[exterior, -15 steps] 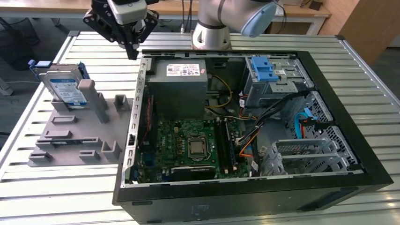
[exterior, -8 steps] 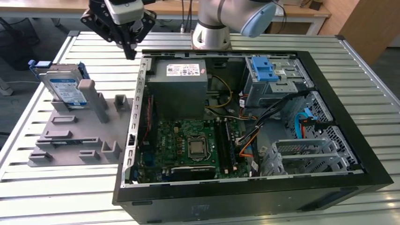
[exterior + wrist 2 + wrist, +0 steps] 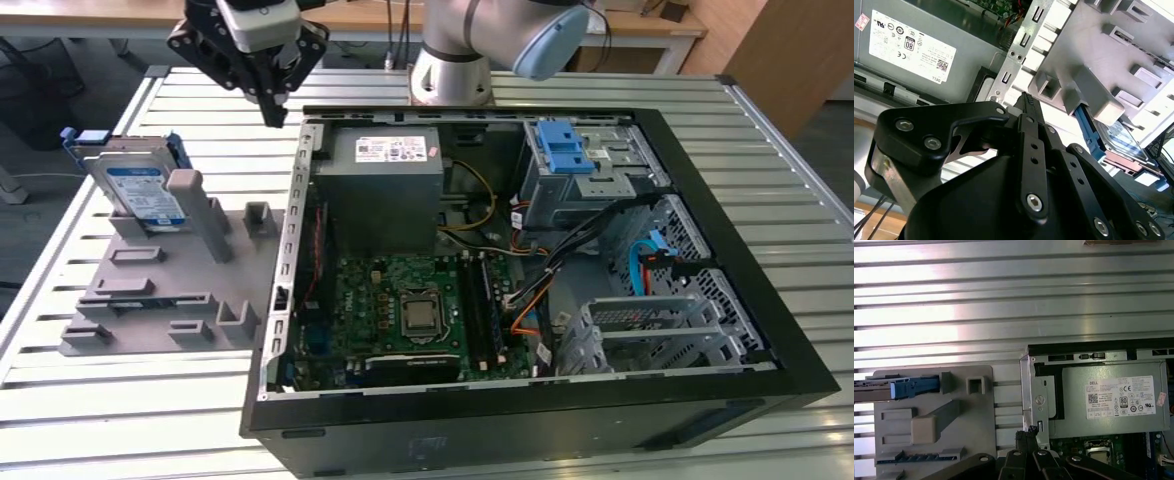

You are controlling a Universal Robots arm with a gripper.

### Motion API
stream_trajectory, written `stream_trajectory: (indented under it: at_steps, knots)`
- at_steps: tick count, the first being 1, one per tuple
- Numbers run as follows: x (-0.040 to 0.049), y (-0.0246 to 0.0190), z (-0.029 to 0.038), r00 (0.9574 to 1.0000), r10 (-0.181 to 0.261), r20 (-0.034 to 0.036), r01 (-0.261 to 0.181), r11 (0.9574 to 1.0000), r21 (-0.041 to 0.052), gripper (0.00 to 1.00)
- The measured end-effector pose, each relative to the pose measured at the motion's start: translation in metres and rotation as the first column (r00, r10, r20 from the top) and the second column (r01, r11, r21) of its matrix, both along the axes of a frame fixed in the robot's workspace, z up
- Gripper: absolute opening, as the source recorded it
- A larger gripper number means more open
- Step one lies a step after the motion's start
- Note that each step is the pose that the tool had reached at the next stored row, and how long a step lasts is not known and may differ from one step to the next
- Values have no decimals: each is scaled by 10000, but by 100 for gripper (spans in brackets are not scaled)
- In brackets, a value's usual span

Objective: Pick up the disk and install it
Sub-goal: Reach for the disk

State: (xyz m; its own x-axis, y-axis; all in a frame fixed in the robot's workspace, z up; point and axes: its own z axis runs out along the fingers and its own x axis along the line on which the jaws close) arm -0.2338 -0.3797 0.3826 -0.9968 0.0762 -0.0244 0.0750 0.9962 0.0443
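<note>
The disk (image 3: 142, 190) is a silver drive with a white-and-blue label in a blue carrier. It stands on edge in a slot at the far end of the grey holder block (image 3: 160, 300), at the exterior view's left. My gripper (image 3: 276, 113) hangs above the table to the right of the disk, by the far left corner of the computer case, apart from both. Its black fingers are shut together with nothing between them. In the second wrist view the fingertips (image 3: 1027, 100) point toward the gap between holder and case, with the disk (image 3: 1126, 137) beyond. The first wrist view sees the disk (image 3: 909, 387) edge-on.
The open black computer case (image 3: 747, 230) lies on the slatted metal table (image 3: 107, 400). Inside are a grey power-supply box (image 3: 387, 180), the motherboard (image 3: 400, 310), cables and a drive bay with a blue latch (image 3: 567, 150). The arm's base (image 3: 454, 70) stands behind the case.
</note>
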Motion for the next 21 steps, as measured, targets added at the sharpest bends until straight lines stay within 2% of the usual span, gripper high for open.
stream_trajectory:
  at_steps: [5, 21]
  knots:
    - [-35, 14, -8, 10000, 0, -6, 0, 10000, 0, 11]
    - [-229, 107, -29, 10000, -1, -11, 1, 10000, 0, 11]
